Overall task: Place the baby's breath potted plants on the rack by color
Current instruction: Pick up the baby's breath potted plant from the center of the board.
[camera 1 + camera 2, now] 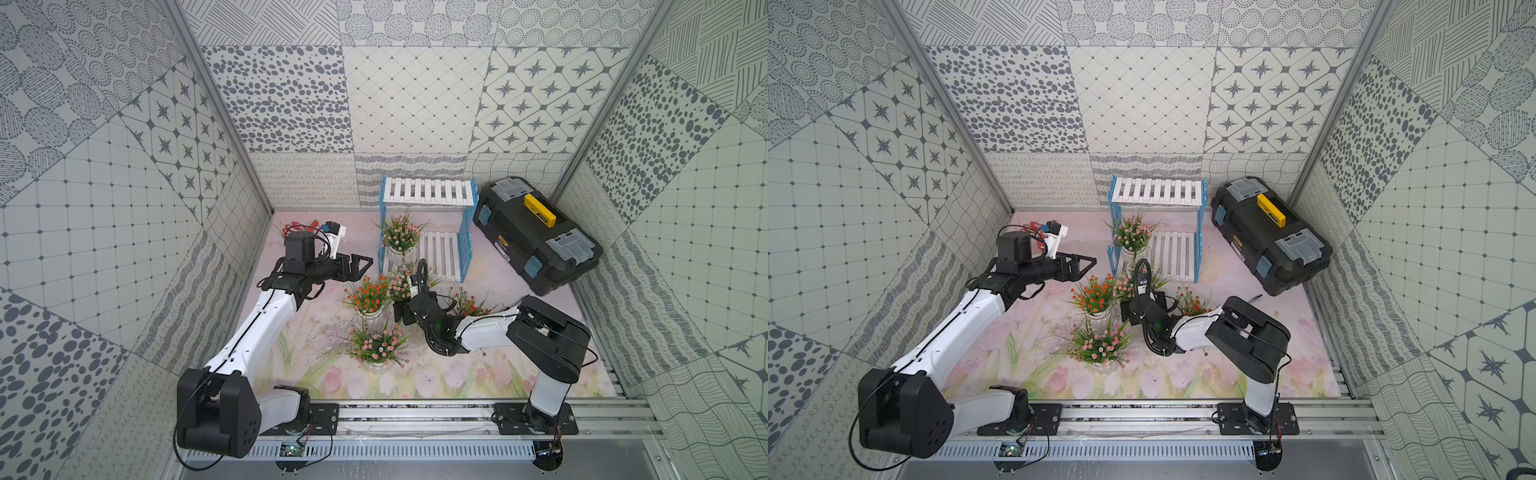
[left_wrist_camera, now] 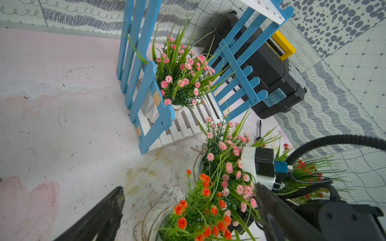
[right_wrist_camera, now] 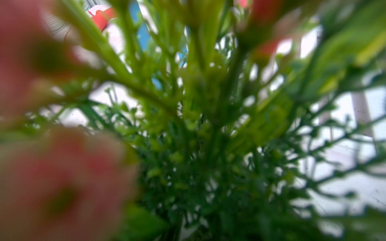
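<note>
Sitting deep in the middle pink plant (image 1: 400, 286) mid-bench, right hand (image 1: 401, 309): grip cannot tell. Left hand (image 1: 360, 268) spread, empty. Shelved pink plant (image 1: 400, 235) on rack (image 1: 428, 191) lower tier; 2 orange-red plants (image 1: 368, 297) and front pink plant (image 1: 376, 347) mid-bench.

Painted wooden rack (image 2: 149, 87) (blue paint chipped), matt black plastic toolbox (image 1: 528, 245); scuffed printed mat (image 2: 62, 104)

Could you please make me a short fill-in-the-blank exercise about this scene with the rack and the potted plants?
1. The only potted plant on the rack has ___ flowers.
2. It stands on the ___ shelf.
3. The black toolbox has a ___ handle.
4. The left gripper is ___ and holds nothing.

Missing words: pink; lower; yellow; open.
</note>
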{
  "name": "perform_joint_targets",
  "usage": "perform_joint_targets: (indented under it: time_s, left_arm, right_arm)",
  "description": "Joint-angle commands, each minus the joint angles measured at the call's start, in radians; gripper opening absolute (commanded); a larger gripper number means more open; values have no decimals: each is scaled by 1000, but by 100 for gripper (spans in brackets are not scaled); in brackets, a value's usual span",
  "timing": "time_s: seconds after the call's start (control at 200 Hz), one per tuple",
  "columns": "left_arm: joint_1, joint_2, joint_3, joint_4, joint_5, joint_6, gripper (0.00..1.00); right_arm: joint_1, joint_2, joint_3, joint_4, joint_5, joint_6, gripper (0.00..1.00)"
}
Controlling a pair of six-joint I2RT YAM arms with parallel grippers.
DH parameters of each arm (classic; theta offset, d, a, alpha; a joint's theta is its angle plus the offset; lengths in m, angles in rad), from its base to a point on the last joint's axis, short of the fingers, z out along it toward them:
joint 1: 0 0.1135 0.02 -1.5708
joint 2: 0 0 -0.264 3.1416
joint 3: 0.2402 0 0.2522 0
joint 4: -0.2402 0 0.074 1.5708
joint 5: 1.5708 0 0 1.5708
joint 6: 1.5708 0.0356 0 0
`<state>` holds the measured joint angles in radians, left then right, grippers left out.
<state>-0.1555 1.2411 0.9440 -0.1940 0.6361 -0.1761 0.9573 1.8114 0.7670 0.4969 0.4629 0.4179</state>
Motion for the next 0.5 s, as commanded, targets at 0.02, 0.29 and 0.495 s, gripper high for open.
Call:
perform_joint_targets:
  time_s: [0.02,0.29,0.495]
  left_arm:
    - [-10,6,6,-19,62,2,98]
    - [-15,-3,27,-52,53,20,98]
    - [-14,2,28,-47,51,15,98]
  right_arm:
    - [-12,25,23,42,37,-21,89]
    - [-15,-19,14,42,61,-41,86]
    - [-15,-82,19,17,63,-65,85]
